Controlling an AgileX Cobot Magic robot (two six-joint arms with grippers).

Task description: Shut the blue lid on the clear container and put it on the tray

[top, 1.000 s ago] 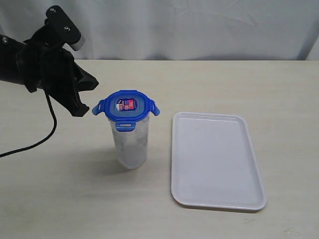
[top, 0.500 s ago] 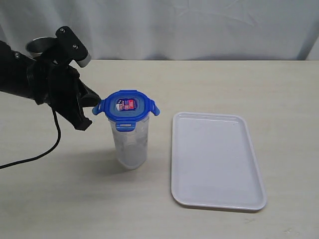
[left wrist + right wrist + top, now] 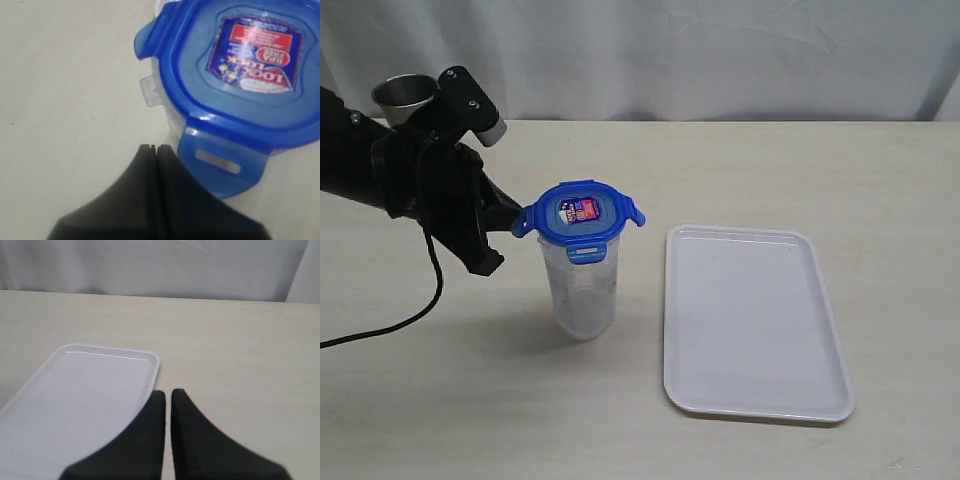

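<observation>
The blue lid (image 3: 578,212) rests on top of the clear container (image 3: 582,295), slightly tilted, with its snap tabs sticking outward and its red-and-white sticker facing up. My left gripper (image 3: 508,212) is shut, its tip right against the lid's left tab. In the left wrist view the shut fingertips (image 3: 154,148) sit beside a blue tab of the lid (image 3: 240,75). The white tray (image 3: 752,330) lies to the right of the container with nothing on it. My right gripper (image 3: 167,392) is shut on nothing, above the table by the tray's (image 3: 85,395) edge; the exterior view does not show it.
A steel cup (image 3: 400,95) stands at the back left, behind my left arm. A black cable (image 3: 425,300) trails from that arm over the table's left side. A white curtain hangs behind the table.
My left gripper has moved right and down to the lid's left tab. The lid has shifted and turned slightly on the container. The steel cup has come into view.
</observation>
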